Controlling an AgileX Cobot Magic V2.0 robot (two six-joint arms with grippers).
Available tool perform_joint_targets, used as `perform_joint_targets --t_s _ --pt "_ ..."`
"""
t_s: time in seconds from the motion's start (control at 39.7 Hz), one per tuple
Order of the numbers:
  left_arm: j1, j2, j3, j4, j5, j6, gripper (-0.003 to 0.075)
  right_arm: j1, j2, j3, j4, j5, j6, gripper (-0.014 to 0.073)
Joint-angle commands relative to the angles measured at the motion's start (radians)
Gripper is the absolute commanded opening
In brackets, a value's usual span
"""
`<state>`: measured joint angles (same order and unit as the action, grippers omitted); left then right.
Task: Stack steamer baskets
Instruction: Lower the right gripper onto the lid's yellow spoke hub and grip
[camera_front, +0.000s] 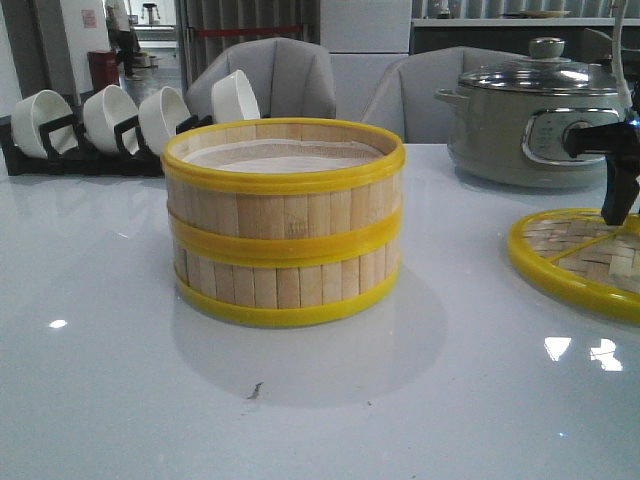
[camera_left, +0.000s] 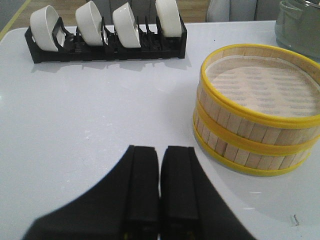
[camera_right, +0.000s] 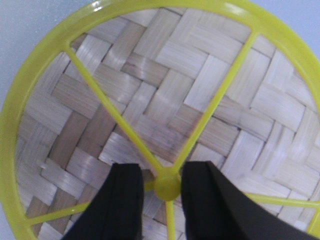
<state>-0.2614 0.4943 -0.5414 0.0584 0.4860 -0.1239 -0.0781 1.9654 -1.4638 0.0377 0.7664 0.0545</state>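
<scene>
1. The steamer baskets (camera_front: 284, 222) stand one on top of the other at the middle of the white table (camera_front: 120, 380), rims aligned, the white paper liner (camera_left: 262, 87) showing inside the upper one. Judging from this, the stacking proper looks done and what remains is the lid.

2. The relation that matters: the woven lid (camera_front: 580, 258) lies flat on the table well to the right of the stack, and the right gripper (camera_right: 160, 200) is directly over it, its two fingers straddling the yellow knob (camera_right: 167, 187) at the hub where the spokes meet. The jaws stand apart with the knob between them; they look close against it, but whether they are actually pinching it I cannot tell.

3. The lid is round, so it has no long axis to line up (only the knob matters for the grasp). From here the stack lies to the left of the lid, so a carry would run leftward and up over the top rim.

4. The left gripper (camera_left: 160, 190) hangs over bare table on the near left of the stack, fingers pressed together and holding nothing. It is apart from the baskets, and the right arm is plainly the nearer one to the lid.

5. The table is glossy and smooth, with reflections. A black rack of white bowls (camera_front: 110, 125) sits at the back left, a lidded grey-green pot (camera_front: 535, 115) at the back right behind the lid, and grey chairs (camera_front: 290, 75) beyond.
</scene>
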Motion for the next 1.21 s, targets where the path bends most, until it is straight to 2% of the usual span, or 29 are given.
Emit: perform_joint_targets --t_s 0.0,1.18 --pt "-0.006 0.001 -0.031 -0.004 -0.091 -0.008 0.009 -0.006 -0.056 -0.034 -0.009 -0.033 -0.011 0.0322" --pt "-0.006 0.001 -0.031 -0.004 -0.091 -0.008 0.009 -0.006 -0.054 -0.034 -0.009 -0.015 -0.011 0.0318"
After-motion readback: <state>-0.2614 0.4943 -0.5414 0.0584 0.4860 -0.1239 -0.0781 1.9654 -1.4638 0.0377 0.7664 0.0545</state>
